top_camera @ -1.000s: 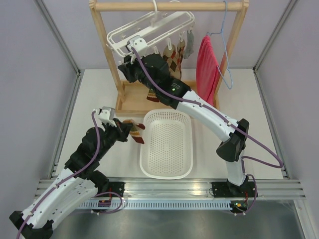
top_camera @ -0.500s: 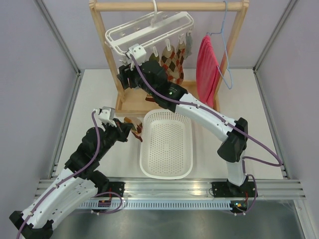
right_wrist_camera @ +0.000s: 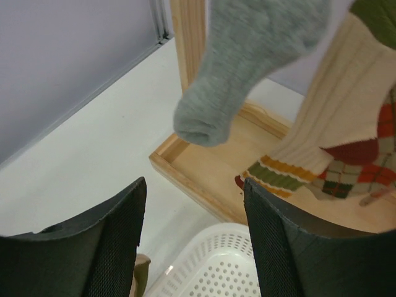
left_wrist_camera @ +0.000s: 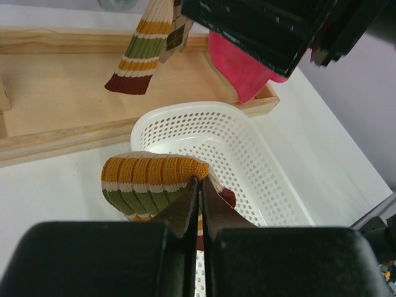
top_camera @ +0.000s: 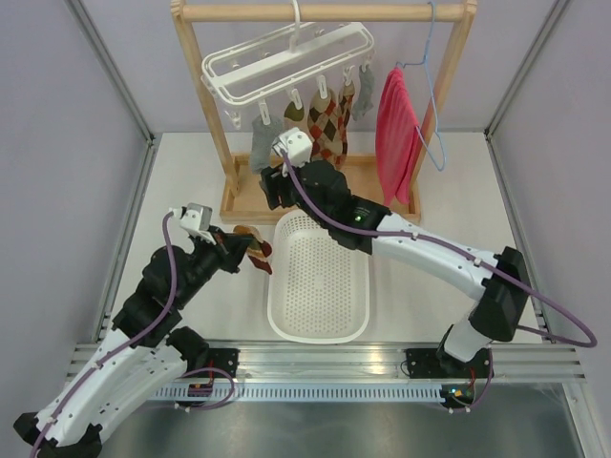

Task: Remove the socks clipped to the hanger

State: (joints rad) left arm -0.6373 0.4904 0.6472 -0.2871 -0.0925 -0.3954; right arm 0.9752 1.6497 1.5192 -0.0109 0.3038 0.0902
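— Entry one, the hanger (top_camera: 286,59)?
— White plastic frame, white clips.
— Socks, by pattern?
— Grey sock (right_wrist_camera: 247,62): plain grey-blue. Argyle sock (top_camera: 329,119): brown, red and cream diamonds. Hanging striped sock (left_wrist_camera: 141,52): cream ribbed leg, then mustard, cream and olive bands with a dark red end. Folded striped sock (left_wrist_camera: 151,179): mustard, cream and olive bands, dark red at one edge.
— Remaining stock?
— Towel (top_camera: 393,129): plain pinkish-red. Wire hanger (top_camera: 431,105): light blue. Basket (top_camera: 320,277): white, dotted with holes. Rack (top_camera: 325,11): pale natural wood.
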